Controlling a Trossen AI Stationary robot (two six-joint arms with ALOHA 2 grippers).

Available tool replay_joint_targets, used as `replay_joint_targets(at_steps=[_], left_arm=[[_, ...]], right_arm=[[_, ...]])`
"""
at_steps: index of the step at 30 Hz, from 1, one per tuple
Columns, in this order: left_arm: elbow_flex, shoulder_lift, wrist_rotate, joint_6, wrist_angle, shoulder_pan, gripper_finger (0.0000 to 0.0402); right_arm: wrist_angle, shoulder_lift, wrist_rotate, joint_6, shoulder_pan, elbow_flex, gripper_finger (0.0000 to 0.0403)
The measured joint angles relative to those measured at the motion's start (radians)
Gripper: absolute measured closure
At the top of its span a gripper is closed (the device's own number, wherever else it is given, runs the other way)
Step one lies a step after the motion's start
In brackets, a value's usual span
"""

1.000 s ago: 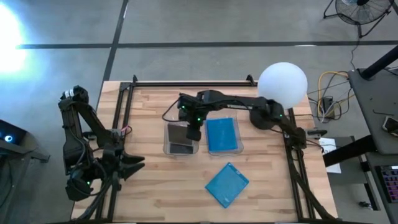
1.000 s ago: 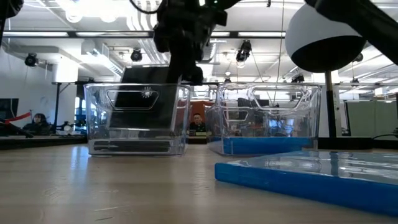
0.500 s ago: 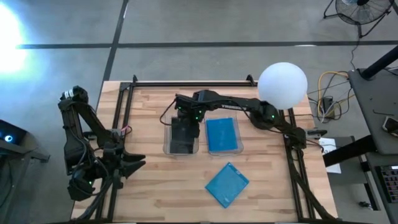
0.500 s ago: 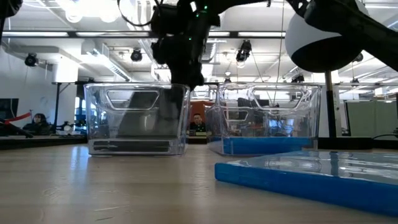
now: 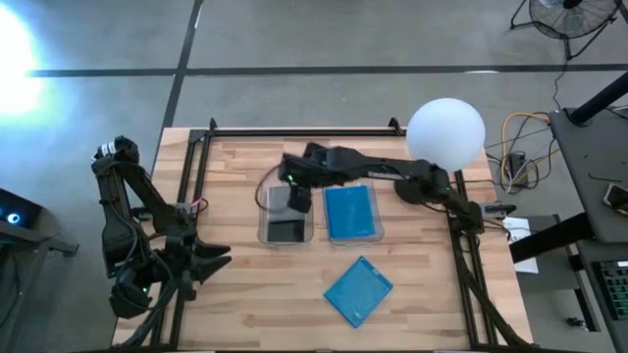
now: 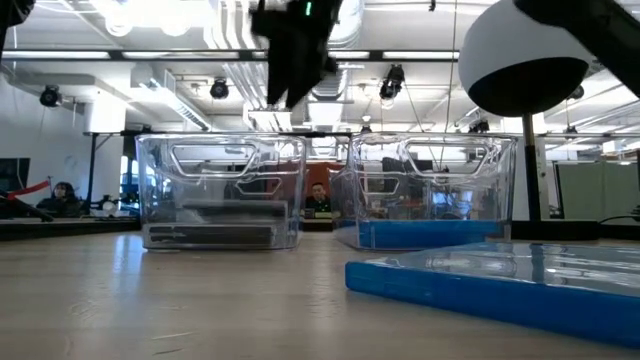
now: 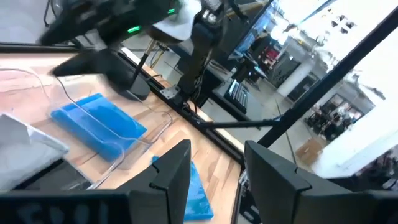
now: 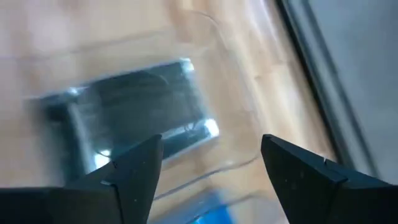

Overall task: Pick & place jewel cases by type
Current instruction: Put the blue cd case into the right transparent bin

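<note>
Starting at your left, the left arm sits folded at the tabletop's (image 5: pixel 235 284) left edge, its hand (image 5: pixel 214 257) pointing in toward the middle. In its wrist view the two fingers (image 7: pixel 171 177) stand apart with nothing between them, so that hand is open and empty.

Next, near the tabletop's centre, you have the left bin (image 5: pixel 286 216), a clear plastic one. A dark case (image 5: pixel 287 230) lies flat on its floor; from table height it shows as a dark slab low behind the clear wall (image 6: pixel 215 215). The right hand (image 5: pixel 297 191) hangs over this bin's far end, above the rim and touching nothing, with the right arm reaching in from the right side of the tabletop. Its wrist view looks down on the dark case (image 8: pixel 134 118) through spread fingers (image 8: pixel 134 171), so you can see this hand is open and empty too.

Just beside it to the right is the second clear bin (image 5: pixel 353 214), holding a blue case (image 5: pixel 350 211) lying flat, seen from table height as a blue band along the bottom (image 6: pixel 425 233).

Nearer the front edge and a little right of centre, another blue case (image 5: pixel 357 290) lies loose on the wood, turned at an angle, apart from both bins.
</note>
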Motion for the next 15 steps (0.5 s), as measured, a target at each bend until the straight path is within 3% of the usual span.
replay_joint_targets(at_steps=[3,8,11,15], left_arm=[[0.000,0.000,0.036,0.000,-0.030,0.000,0.0268],[0.000,0.001,0.092,0.000,-0.062,0.003,0.0268],[-0.013,0.002,0.139,0.000,-0.066,0.019,0.0268],[-0.067,0.002,0.300,0.000,-0.060,0.073,0.0268]], right_arm=[[-0.075,-0.048,0.001,0.118,0.070,0.002,0.0132],[-0.270,-0.064,-0.006,0.447,0.213,-0.004,0.0144],[-0.405,-0.066,-0.109,0.683,0.292,-0.020,0.0150],[-0.387,-0.059,-0.187,0.923,0.402,-0.097,0.0156]])
